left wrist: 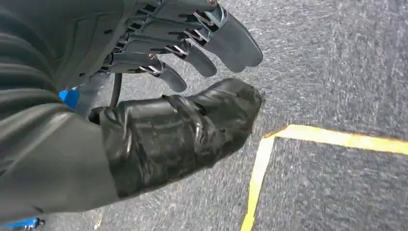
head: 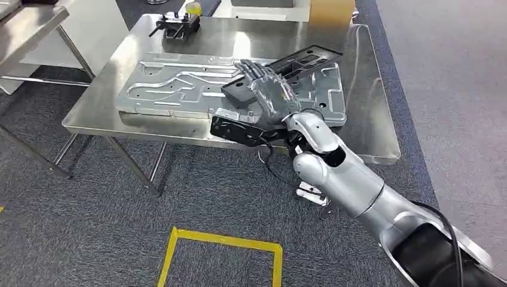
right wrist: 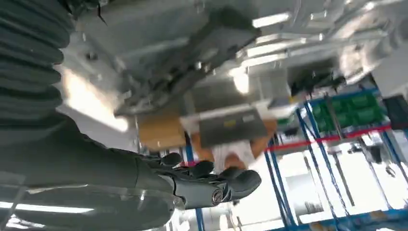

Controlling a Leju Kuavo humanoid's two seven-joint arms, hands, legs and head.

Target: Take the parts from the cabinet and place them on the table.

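Item: your right hand [head: 267,89] is held fingers-spread above the black part [head: 281,70], atop the grey panel [head: 179,84], near the table [head: 370,137] edge; clamp [head: 175,25] well apart. Left hand [left wrist: 183,43] is hanging, fingers apart, over carpet.

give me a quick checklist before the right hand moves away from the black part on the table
1. Black part over the silver panel: ok, it lies across it.
2. Right hand grip on the part: none, fingers are in the air above it.
3. Part lying flat: cannot tell.
4. Table has bare surface nearby: ok.
5. Left hand out of the way: ok, hanging over the floor, holding nothing.
6. Black clamp clear of the part: ok, at the far edge.
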